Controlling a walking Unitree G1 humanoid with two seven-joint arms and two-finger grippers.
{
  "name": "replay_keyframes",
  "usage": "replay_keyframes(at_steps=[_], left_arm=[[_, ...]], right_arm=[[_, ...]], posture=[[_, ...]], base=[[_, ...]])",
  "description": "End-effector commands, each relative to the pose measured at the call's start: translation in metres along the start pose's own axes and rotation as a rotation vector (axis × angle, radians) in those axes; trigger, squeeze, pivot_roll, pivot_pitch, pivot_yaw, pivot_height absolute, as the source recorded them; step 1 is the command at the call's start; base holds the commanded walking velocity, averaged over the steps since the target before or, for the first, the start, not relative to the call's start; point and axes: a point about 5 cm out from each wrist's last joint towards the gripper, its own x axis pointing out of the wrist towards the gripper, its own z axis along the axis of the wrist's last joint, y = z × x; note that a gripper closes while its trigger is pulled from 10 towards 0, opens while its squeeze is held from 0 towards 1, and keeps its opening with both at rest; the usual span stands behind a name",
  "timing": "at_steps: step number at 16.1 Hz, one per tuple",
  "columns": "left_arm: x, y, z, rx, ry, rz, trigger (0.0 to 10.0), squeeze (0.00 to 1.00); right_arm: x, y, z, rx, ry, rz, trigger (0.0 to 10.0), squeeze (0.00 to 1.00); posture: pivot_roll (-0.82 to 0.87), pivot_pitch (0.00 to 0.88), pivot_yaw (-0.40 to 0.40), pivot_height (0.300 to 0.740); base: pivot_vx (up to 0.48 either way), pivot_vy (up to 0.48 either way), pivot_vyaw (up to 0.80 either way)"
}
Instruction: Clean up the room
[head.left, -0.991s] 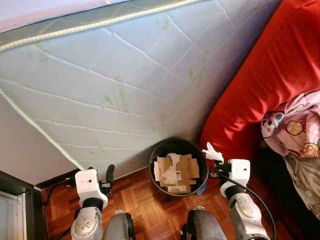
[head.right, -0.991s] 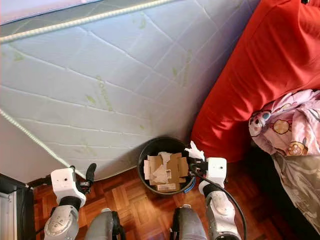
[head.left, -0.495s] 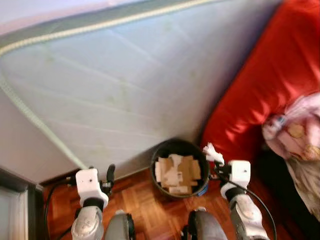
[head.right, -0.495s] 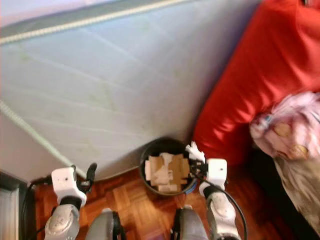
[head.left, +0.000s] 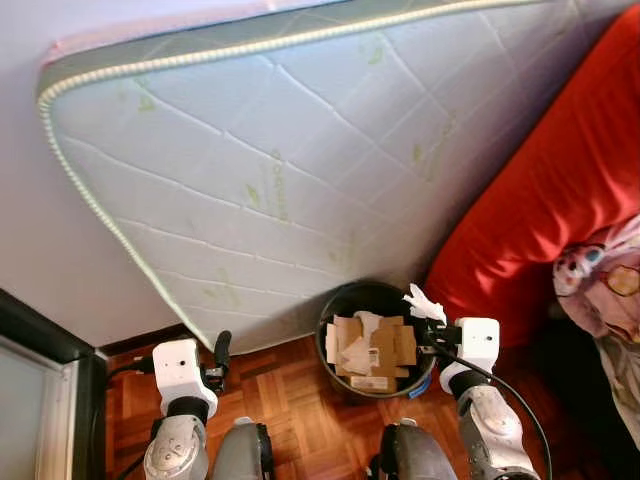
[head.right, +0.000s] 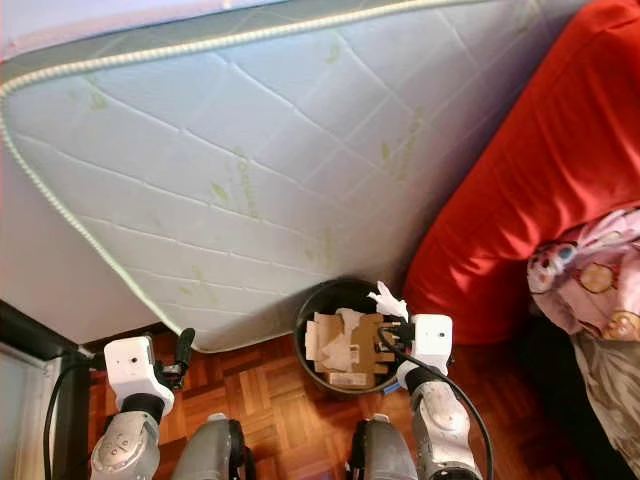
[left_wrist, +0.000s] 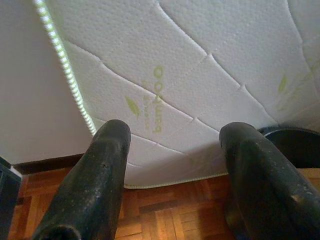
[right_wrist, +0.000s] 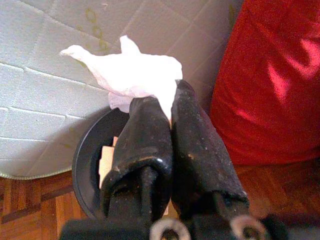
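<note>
Parquet floor (head.left: 300, 400), mattress (head.left: 300, 180) propped against wall | bin (head.left: 345, 300) of cardboard set at its foot | tissue (right_wrist: 127, 72) pinched in right gripper (right_wrist: 167, 117) just over bin's rim — poised for dropping in | left gripper (left_wrist: 175, 145) spread, idle, nothing held.

Right gripper (right_wrist: 162, 105) pinched closed, left gripper (left_wrist: 172, 150) apparently idle, fingers apart

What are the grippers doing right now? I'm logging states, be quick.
Left gripper: open, holding nothing.
Right gripper: shut on a crumpled white tissue, at the rim of the black bin.
</note>
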Motion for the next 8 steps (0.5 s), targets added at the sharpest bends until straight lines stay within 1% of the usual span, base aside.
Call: replay_keyframes(at_steps=[1, 8], left_arm=[[-0.0031, 0.0012, -0.0077, -0.004, 0.041, 0.008, 10.0, 0.00], [-0.0030, -0.0016, -0.0075, -0.015, 0.043, -0.010, 10.0, 0.00]], right_arm=[[-0.0047, -0.0007, -0.0079, 0.011, 0.029, -0.008, 10.0, 0.00], [-0.0039, 0.0014, -0.0088, 0.015, 0.035, -0.006, 10.0, 0.00]], posture=[[-0.11, 0.198, -0.002, 0.647], [-0.11, 0.198, -0.001, 0.647]], base=[[0.000, 0.000, 0.00], [0.000, 0.000, 0.00]])
